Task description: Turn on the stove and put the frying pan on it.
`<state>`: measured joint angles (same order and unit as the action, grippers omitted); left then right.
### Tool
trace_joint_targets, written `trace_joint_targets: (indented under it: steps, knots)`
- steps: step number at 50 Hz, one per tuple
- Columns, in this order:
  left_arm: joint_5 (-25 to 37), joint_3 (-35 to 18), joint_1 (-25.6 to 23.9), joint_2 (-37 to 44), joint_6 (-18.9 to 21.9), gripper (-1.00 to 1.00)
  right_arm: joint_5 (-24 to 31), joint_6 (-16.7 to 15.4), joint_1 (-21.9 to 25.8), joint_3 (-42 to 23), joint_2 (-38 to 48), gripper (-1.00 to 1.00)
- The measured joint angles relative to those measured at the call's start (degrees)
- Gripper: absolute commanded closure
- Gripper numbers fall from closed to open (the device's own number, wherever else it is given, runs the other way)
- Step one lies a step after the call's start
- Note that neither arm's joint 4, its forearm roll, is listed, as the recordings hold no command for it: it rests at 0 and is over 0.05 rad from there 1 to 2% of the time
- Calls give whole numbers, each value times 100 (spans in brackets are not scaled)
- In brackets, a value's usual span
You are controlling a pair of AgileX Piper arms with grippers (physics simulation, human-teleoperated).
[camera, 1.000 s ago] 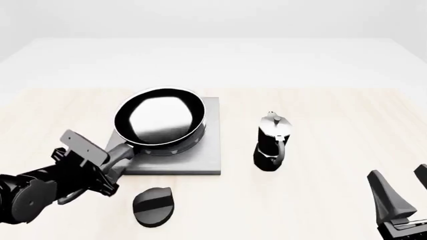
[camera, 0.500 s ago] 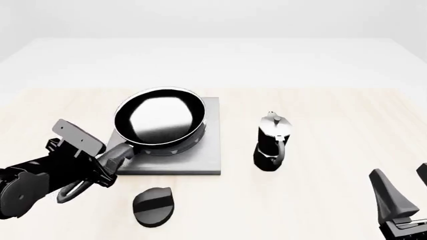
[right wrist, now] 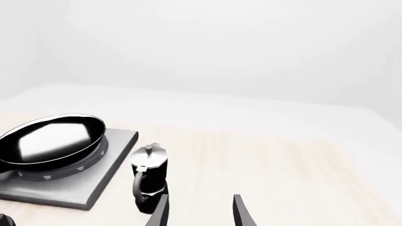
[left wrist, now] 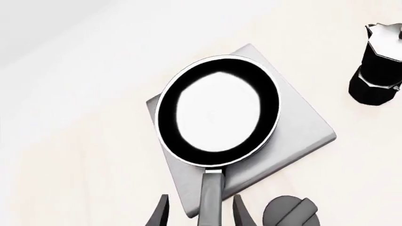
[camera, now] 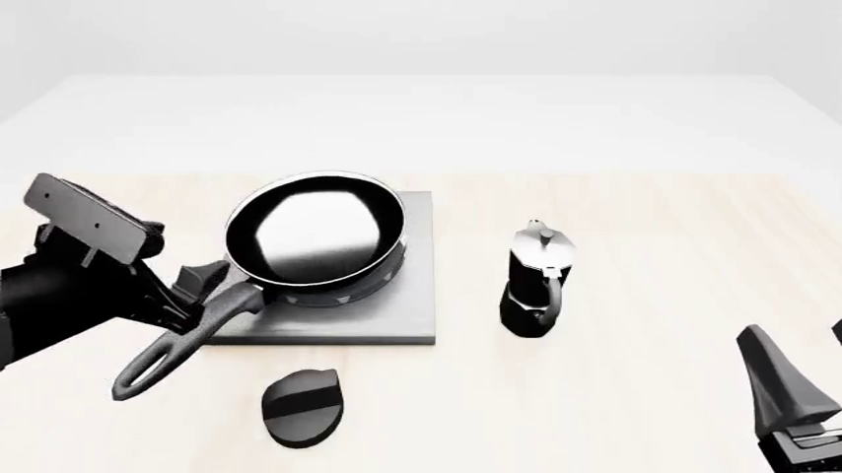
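Sitting on the stove [camera: 394, 315], the pan [camera: 315, 236] covers the rings, its bowl toward the bench's far-left quarter and its long handle [camera: 177, 345] running out over the stove's near-left corner toward the near edge. The stove is a flat grey slab left of the bench's centre. The knob [camera: 303, 406] lies apart from it on the wood, just off the slab's near edge. The moka pot [camera: 537, 281] stands upright to the right of the stove, near the bench's middle, clear of the slab.

The left gripper [camera: 197, 296] hangs at the upper part of the handle; in the left wrist view its fingers [left wrist: 160, 216] stand parted on either side of the handle, with a gap showing between each finger and the handle, so nothing is held. The right gripper [camera: 803, 379] hovers at the near-right corner, well apart from every object, with its two fingers [right wrist: 242, 212] spread wide and empty.
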<state>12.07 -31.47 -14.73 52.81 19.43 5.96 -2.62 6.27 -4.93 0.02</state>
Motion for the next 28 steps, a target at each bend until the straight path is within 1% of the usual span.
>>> trace_joint_targets:
  steps: [13,28]
  knots:
    - [700,-289,-176,-925,-361,-100,41,19,32,-121,0,-100]
    - [1427,-296,-314,-2156,-736,-100,196,12,85,-433,-1,-100]
